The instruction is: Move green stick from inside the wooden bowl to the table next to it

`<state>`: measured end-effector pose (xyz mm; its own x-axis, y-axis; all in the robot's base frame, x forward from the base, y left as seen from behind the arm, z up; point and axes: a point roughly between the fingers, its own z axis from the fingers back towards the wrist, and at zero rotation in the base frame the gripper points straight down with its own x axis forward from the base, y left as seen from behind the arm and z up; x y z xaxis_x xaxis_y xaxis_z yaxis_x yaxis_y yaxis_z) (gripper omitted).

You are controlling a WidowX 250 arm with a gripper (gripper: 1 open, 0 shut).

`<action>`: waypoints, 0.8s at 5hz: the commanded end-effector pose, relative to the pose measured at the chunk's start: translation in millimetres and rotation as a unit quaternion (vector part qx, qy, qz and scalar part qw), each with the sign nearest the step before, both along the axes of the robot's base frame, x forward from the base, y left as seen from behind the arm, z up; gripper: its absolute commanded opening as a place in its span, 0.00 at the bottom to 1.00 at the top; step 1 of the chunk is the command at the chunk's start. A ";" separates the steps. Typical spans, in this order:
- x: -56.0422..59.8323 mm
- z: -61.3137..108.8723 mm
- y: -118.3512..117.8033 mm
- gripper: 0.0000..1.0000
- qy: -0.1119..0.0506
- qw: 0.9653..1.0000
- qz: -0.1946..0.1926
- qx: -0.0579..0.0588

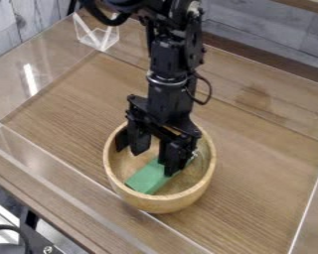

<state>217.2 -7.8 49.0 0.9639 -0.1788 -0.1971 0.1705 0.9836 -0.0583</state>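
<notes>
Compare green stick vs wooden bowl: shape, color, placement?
Shape: the green stick is an elongated block with straight edges; the wooden bowl is round and hollow.
Color: stick bright green, bowl light tan.
Placement: stick lies inside the bowl, while the bowl sits on the table.
Shared: the robot arm partly covers both in this view.

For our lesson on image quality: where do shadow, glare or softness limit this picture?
In the camera view, the dark hand loses detail against itself; the bowl's inside is shaded beneath it; the green stick looks soft-edged.
</notes>
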 end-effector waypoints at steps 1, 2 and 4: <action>5.2 12.7 1.5 1.00 -0.034 0.999 0.005 -0.003; 5.3 13.5 1.5 1.00 -0.040 0.999 0.007 -0.005; 5.4 14.0 1.6 1.00 -0.052 0.999 0.011 -0.009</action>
<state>217.4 -8.3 53.0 0.9760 -0.1662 -0.1409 0.1585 0.9853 -0.0643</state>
